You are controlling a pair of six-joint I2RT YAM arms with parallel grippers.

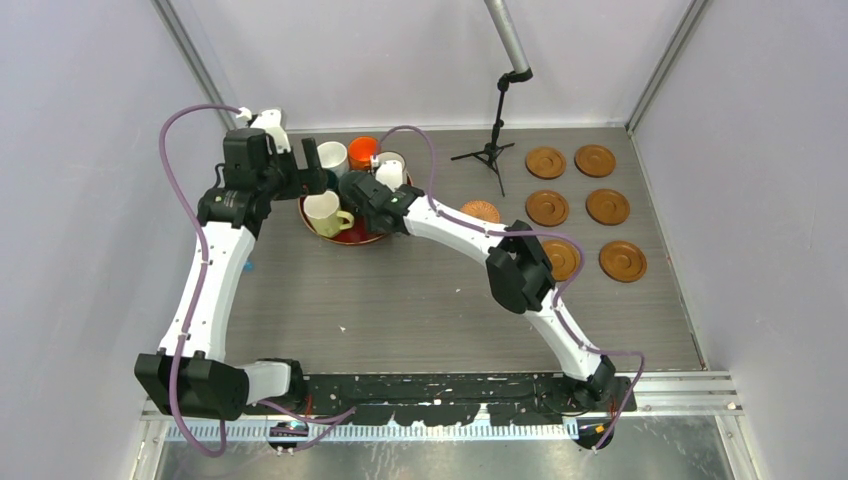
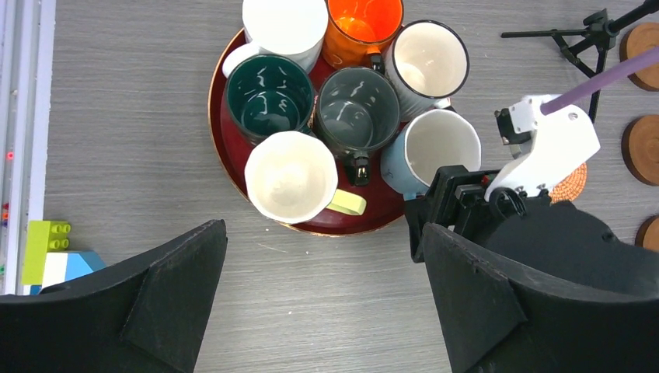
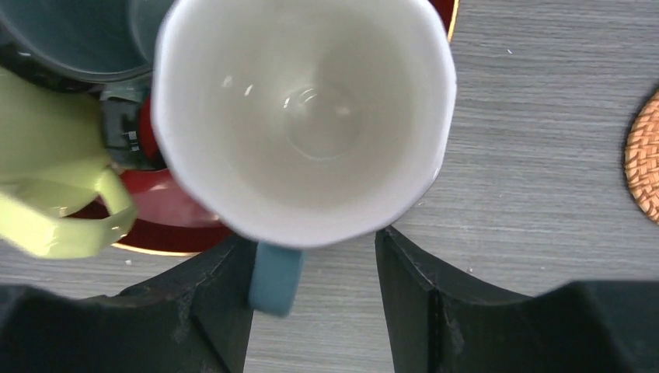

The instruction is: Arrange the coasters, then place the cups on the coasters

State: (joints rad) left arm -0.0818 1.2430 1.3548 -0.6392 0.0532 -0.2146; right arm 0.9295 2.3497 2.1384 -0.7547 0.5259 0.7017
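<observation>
While the left claw (image 2: 320, 229) hangs released, jaws wide, over the left edge of the red tray (image 2: 225, 155), all seven mugs (image 2: 356, 109) sit crowded on that tray, centre-left in the overhead view. At the tray's lower right stands the light blue mug (image 2: 431, 148). The right claw (image 3: 312, 237) straddles its handle, one finger against it and a gap at the other, so it reads as not yet clenched. Further right the woven coaster (image 1: 481, 211) lies alone on the worktop (image 1: 400, 300). Six wooden coasters (image 1: 607, 206) sit in two columns at the far right, all bare. The arranging looks done, and picking up the first cup seems to be the step in hand. Next the claw needs to close firmly on the handle, lift clear of the neighbouring yellow mug (image 2: 291, 175) and carry right to a coaster.
</observation>
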